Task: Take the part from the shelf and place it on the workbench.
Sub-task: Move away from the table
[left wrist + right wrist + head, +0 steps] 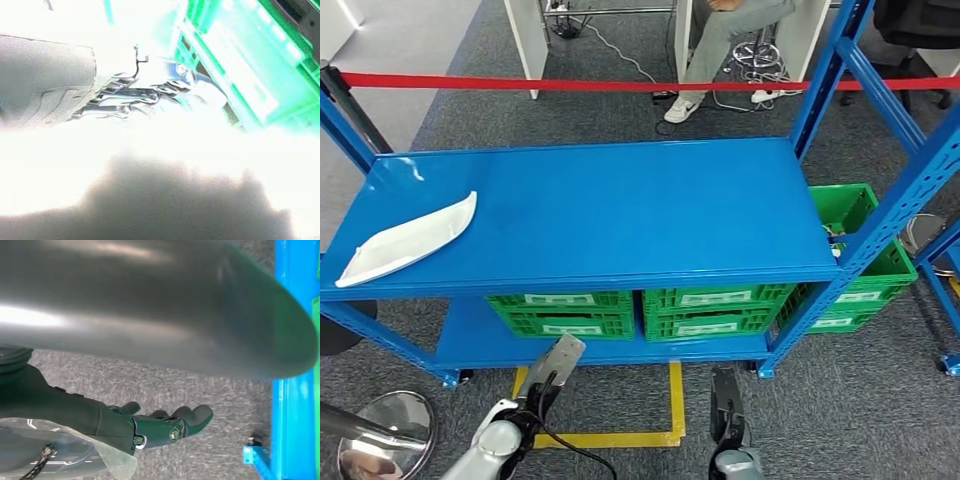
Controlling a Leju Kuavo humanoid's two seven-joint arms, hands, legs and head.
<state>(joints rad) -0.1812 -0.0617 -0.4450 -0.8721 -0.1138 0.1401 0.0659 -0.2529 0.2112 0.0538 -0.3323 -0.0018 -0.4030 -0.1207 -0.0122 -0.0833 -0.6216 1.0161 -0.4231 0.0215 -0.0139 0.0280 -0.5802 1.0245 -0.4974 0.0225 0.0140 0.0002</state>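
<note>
A white curved part [409,240] lies on the blue shelf's [622,210] left end, within reach, while both hands hang low: right hand [166,425] empty, fingers extended; left hand [143,95] unclear

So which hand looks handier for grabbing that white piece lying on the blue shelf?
Probably the left hand: the white part lies at the shelf's left end, on that arm's side. The right hand hangs low, farther right.

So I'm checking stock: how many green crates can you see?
6: two stacks of two green crates side by side on the lower shelf, two past the right post. More may be hidden.
</note>
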